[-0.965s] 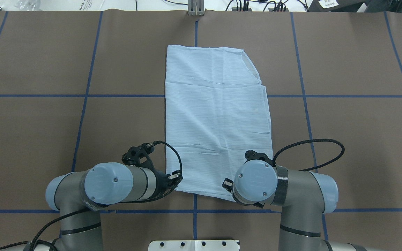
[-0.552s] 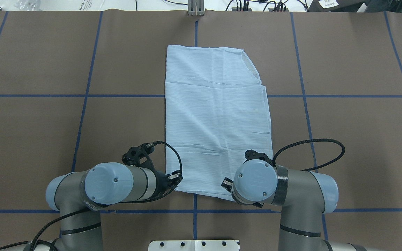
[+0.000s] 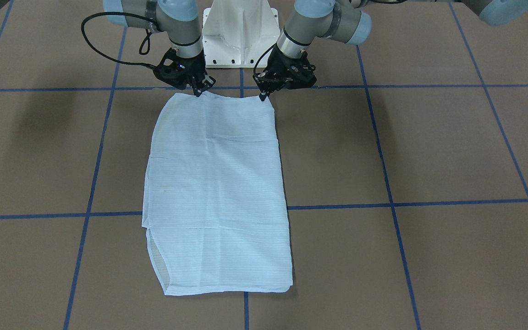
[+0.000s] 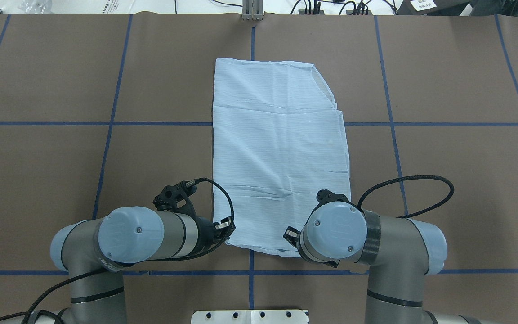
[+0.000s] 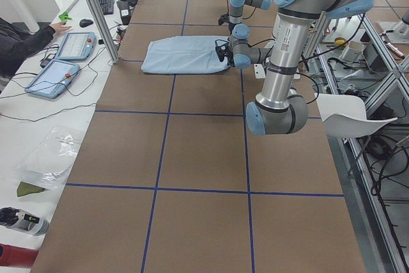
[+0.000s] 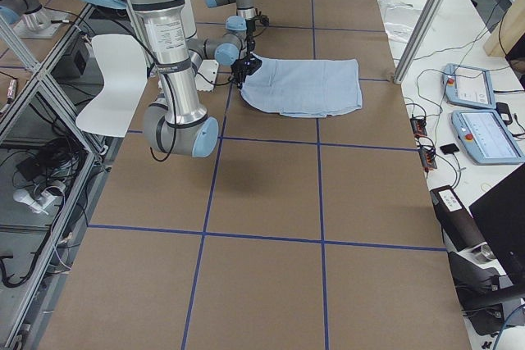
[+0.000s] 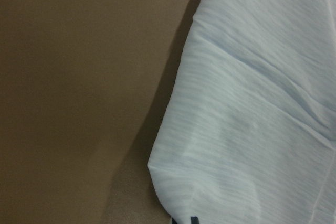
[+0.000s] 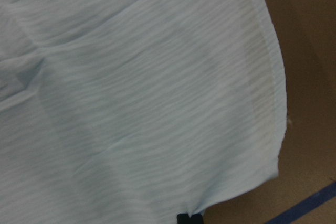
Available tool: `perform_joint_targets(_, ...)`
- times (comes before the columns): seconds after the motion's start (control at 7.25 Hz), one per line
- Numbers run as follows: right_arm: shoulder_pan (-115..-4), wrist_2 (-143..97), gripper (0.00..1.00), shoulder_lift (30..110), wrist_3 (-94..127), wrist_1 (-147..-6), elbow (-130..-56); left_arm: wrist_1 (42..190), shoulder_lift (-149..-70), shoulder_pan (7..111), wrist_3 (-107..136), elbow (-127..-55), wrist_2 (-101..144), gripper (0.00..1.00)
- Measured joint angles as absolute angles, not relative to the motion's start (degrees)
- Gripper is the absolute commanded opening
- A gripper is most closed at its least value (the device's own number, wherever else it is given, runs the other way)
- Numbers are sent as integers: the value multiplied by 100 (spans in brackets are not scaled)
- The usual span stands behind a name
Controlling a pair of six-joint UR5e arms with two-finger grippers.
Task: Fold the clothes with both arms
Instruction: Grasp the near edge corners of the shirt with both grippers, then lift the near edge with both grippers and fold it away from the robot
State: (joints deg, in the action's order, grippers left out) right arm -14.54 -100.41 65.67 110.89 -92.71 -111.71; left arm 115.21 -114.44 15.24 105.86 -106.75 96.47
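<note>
The clothes are one light blue, finely striped shirt (image 4: pixel 277 148) (image 3: pixel 216 192), folded into a long rectangle lying flat on the brown table. Its near hem lies just in front of me. My left gripper (image 4: pixel 225 225) (image 3: pixel 264 95) is shut on the hem's left corner, and my right gripper (image 4: pixel 291 234) (image 3: pixel 198 91) is shut on the hem a little in from the right corner. Both corners look slightly raised. The wrist views are filled with the shirt (image 7: pixel 252 129) (image 8: pixel 131 103), with a dark fingertip (image 7: pixel 185 219) (image 8: pixel 189 217) at the bottom edge where the cloth is pinched.
Blue tape lines (image 4: pixel 106 123) grid the table (image 4: pixel 38 180). My white pedestal base (image 3: pixel 241 32) stands right behind the hem. Two tablets (image 5: pixel 61 71) and a person's arm (image 5: pixel 19 39) are at the far side, beside a metal post (image 5: pixel 96 11).
Both arms have risen slightly. The near hem has barely moved; the grippers stay on it.
</note>
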Motion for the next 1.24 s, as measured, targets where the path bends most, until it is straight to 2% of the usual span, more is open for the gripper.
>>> perform_joint_targets(0.55, -1447, -10192, 0, 6722, 11069, -9261, -11765, 10099, -11366, 1399, 10584, -11952, 9664, 0)
perform_joint_targets(1.24, -1176, -10724, 0, 6808, 11074, -9463, -12979, 9239, -11366, 701, 10662, -12885, 9669, 0)
